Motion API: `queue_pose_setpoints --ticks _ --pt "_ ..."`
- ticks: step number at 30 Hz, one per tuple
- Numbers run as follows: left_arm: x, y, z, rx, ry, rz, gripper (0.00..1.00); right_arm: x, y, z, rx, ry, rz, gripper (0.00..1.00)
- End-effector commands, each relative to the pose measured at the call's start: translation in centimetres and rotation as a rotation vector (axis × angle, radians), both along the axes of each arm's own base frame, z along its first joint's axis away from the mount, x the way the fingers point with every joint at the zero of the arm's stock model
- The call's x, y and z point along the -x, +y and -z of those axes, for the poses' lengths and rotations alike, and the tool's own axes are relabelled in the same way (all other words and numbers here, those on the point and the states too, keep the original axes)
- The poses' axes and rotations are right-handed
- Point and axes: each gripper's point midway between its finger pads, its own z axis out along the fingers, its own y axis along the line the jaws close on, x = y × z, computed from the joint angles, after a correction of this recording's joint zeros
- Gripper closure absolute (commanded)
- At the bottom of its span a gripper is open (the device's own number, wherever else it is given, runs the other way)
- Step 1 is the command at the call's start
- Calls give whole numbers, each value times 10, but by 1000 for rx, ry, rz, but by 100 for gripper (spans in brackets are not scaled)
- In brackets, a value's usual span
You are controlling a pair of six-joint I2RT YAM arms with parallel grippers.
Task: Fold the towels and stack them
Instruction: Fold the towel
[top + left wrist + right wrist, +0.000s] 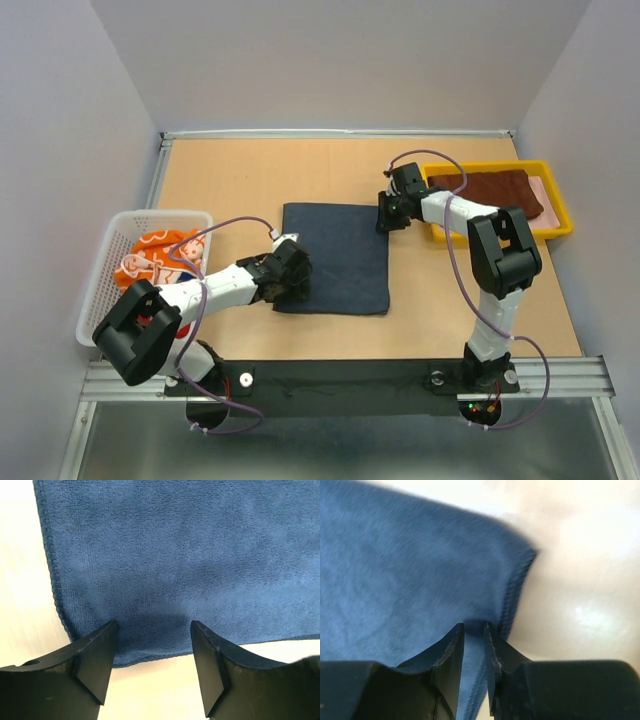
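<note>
A dark navy towel [335, 258] lies flat mid-table. My left gripper [290, 275] is at its near left corner, open, with both fingertips [107, 630] resting over the cloth's near hem [150, 655] and nothing between them. My right gripper [390, 215] sits at the far right corner, its jaws drawn narrow with the navy towel's edge [474, 645] running between them. A reddish-brown towel [490, 190] lies folded in the yellow tray [555, 228]. An orange towel with white pattern [155, 255] is bunched in the white basket [100, 290].
The yellow tray is at the back right, just beyond my right gripper. The white mesh basket stands at the left edge beside my left arm. Grey walls close in the table on both sides and the back.
</note>
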Motion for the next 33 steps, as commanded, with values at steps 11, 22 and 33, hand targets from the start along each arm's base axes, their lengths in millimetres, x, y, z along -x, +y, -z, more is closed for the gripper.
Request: queue_pose_setpoints --ticks 11,22,33 --pt "-12 3 -26 -12 -58 -17 17 -42 -28 -50 63 -199 -13 66" --pt "-136 9 -126 -76 -463 109 1 -70 -36 -66 16 -251 -202 47" --pt "-211 12 -118 -54 -482 385 1 -69 -21 -38 -34 -182 -332 46"
